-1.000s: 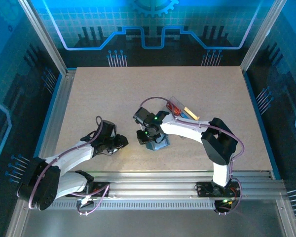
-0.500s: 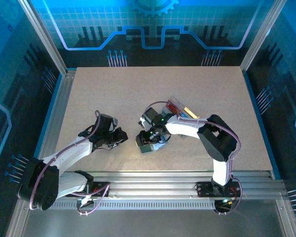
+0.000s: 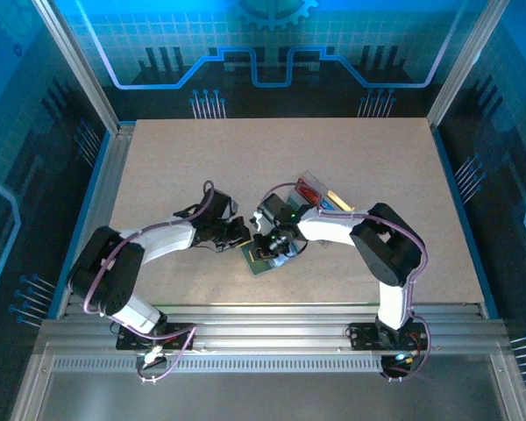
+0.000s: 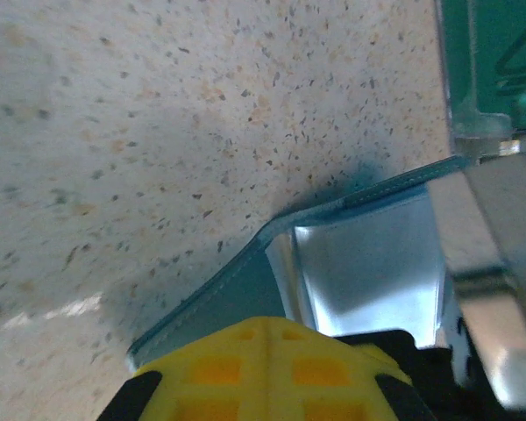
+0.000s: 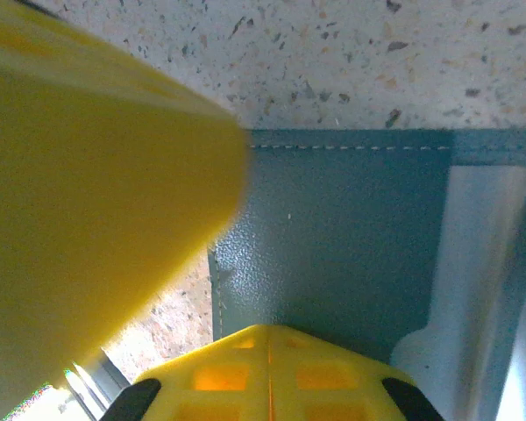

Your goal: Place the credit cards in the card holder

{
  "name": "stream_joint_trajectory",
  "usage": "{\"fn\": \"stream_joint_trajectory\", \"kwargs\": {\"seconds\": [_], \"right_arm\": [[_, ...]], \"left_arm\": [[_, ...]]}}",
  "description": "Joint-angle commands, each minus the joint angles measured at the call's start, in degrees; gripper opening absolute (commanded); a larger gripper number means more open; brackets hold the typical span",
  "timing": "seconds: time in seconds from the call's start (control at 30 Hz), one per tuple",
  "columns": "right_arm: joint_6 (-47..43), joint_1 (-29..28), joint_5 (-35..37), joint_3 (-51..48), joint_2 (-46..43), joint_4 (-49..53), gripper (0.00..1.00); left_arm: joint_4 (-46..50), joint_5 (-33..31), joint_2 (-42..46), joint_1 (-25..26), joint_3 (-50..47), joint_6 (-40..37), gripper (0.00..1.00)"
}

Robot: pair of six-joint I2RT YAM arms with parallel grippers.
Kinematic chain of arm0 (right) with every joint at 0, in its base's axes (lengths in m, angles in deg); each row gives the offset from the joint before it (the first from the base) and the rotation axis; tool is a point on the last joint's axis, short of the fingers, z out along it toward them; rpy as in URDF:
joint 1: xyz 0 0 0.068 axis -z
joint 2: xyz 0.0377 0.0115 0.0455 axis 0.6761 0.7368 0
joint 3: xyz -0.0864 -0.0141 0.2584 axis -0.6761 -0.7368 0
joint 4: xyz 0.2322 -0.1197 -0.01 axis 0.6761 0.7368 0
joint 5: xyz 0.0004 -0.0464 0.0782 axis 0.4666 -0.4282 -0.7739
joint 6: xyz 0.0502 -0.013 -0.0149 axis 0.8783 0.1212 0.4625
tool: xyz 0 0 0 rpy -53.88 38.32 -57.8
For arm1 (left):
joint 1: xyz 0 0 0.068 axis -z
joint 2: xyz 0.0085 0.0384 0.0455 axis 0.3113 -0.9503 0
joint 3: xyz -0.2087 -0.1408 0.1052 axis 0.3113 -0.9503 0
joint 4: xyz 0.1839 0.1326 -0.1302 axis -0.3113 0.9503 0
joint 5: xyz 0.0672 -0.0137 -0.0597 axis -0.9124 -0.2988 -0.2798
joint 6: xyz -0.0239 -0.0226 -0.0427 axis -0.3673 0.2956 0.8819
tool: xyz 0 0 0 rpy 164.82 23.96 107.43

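Note:
The slate-blue card holder (image 3: 261, 262) lies on the table in front of centre. My left gripper (image 3: 242, 237) is shut, its tips at the holder's left edge. My right gripper (image 3: 268, 248) is shut too, right above the holder. In the left wrist view the shut yellow tips (image 4: 267, 331) touch the card holder (image 4: 232, 289), whose paler inside (image 4: 368, 263) shows beyond them. In the right wrist view the shut tips (image 5: 267, 340) rest on the card holder (image 5: 351, 237). Whether either pair pinches a flap is hidden. The credit cards (image 3: 321, 195), red, blue and yellow, lie behind the right arm.
A blurred yellow finger (image 5: 88, 175) of the other gripper crowds the upper left of the right wrist view. A teal surface (image 4: 495, 53) sits beyond the holder in the left wrist view. Metal rails (image 3: 272, 320) run along the table's near edge.
My left arm has swung right to the card holder and its gripper has closed. The right gripper has shut, and the holder has slid slightly left and nearer.

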Motion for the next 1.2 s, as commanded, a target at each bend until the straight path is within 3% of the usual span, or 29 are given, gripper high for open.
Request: {"fn": "stream_joint_trajectory", "kwargs": {"seconds": [0.0, 0.17, 0.53, 1.17], "right_arm": [[-0.31, 1.54, -1.13, -1.40, -2.37, -0.25, 0.06], [-3.09, 1.83, 1.15, -0.53, -5.42, 3.24, 0.10], [-12.73, 5.51, 17.23, 8.02, -3.22, 18.03, 0.24], [-15.97, 2.26, 28.05, 11.64, 4.01, 21.72, 0.39]], "left_arm": [[-1.50, 0.89, -2.57, 0.89, 1.24, 1.44, 0.00], [-3.34, 0.44, -5.04, 1.07, -1.06, 1.22, 0.00], [-1.21, -0.96, -6.81, 1.07, -1.71, -4.48, 0.00], [-2.61, -0.17, -8.18, 1.14, -2.05, -5.02, 0.00]]}}
